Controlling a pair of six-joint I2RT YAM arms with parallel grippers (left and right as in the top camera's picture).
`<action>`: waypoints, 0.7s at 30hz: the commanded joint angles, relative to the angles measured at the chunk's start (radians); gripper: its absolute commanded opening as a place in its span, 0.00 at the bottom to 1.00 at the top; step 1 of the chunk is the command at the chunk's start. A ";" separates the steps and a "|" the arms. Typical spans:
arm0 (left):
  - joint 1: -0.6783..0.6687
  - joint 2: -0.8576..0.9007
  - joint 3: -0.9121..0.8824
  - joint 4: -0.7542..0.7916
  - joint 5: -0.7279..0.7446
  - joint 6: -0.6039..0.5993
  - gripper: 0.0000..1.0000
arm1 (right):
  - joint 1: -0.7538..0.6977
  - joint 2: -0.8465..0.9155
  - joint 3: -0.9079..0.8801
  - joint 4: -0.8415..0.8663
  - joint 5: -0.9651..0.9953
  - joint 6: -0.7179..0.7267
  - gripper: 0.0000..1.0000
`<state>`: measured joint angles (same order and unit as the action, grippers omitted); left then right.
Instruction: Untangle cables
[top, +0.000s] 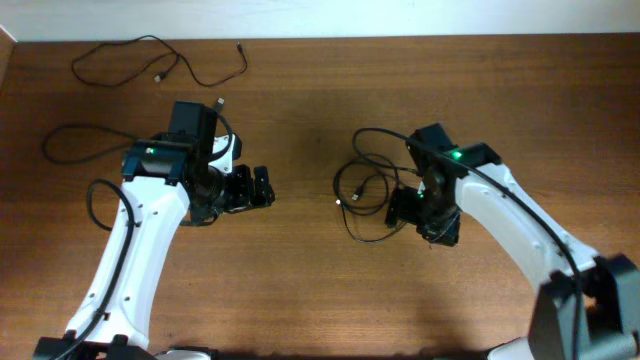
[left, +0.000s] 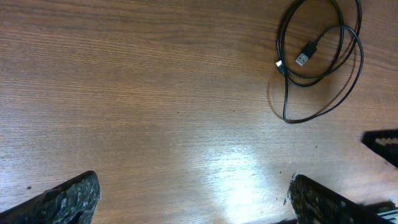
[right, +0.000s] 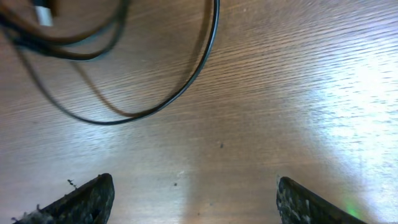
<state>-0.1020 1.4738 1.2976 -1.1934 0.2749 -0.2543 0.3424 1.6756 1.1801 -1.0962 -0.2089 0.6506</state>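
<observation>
While both grippers stand wide open, neither has hold of anything. The right gripper (right: 194, 190) hangs low over the tabletop (right: 298, 93), its two fingers (right: 87, 199) spread to the bottom corners of the right wrist view with only bare wood between them. Just ahead of it lies the looped cable (right: 186, 87), a thin black arc flat on the wood and apart from both fingers; more strands of the same loop cross the upper left corner, too blurred to follow.

The left gripper (left: 193, 196) is likewise spread wide, its dark fingers at the lower edges of the left wrist view and bare tabletop between them. Well ahead of it, at the upper right, the looped cable shows as a few overlapping rings with a USB plug (left: 303, 58) lying inside them.

From overhead, this loop sits between the two grippers, much nearer the right one. A second cable (top: 90, 128) curves across the wood beside the left arm (top: 140, 230) and runs in under it. A third cable (top: 150, 39) lies strung out near the far left edge of the tabletop, well apart from the others.
</observation>
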 joint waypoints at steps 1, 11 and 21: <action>-0.002 0.004 -0.005 -0.002 -0.010 -0.010 0.99 | 0.000 0.055 -0.005 0.028 -0.016 -0.004 0.83; -0.002 0.004 -0.005 -0.002 -0.010 -0.010 0.99 | 0.111 0.104 -0.012 0.098 0.067 0.108 0.75; -0.002 0.004 -0.005 -0.002 -0.010 -0.010 0.99 | 0.237 -0.068 -0.012 0.063 0.217 0.256 0.80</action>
<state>-0.1020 1.4742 1.2976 -1.1931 0.2749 -0.2543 0.5915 1.7260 1.1740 -1.0306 -0.0601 0.8673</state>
